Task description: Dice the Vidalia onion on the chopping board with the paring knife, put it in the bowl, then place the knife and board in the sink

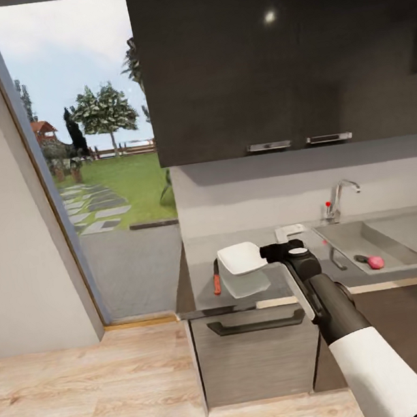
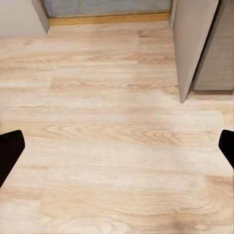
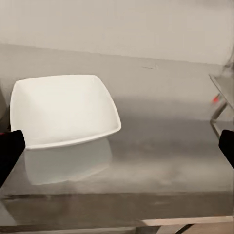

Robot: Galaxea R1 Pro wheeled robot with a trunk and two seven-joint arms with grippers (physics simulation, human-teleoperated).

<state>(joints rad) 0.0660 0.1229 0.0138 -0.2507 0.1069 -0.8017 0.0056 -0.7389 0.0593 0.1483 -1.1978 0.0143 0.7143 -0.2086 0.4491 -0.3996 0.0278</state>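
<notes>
White bowl [image 1: 241,258] on grey countertop [image 1: 206,288]

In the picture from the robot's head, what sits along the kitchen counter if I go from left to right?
Small knife with a reddish handle → white square bowl → right gripper at the end of the robot's arm → chrome tap → pinkish-red onion lying in the sink.
</notes>
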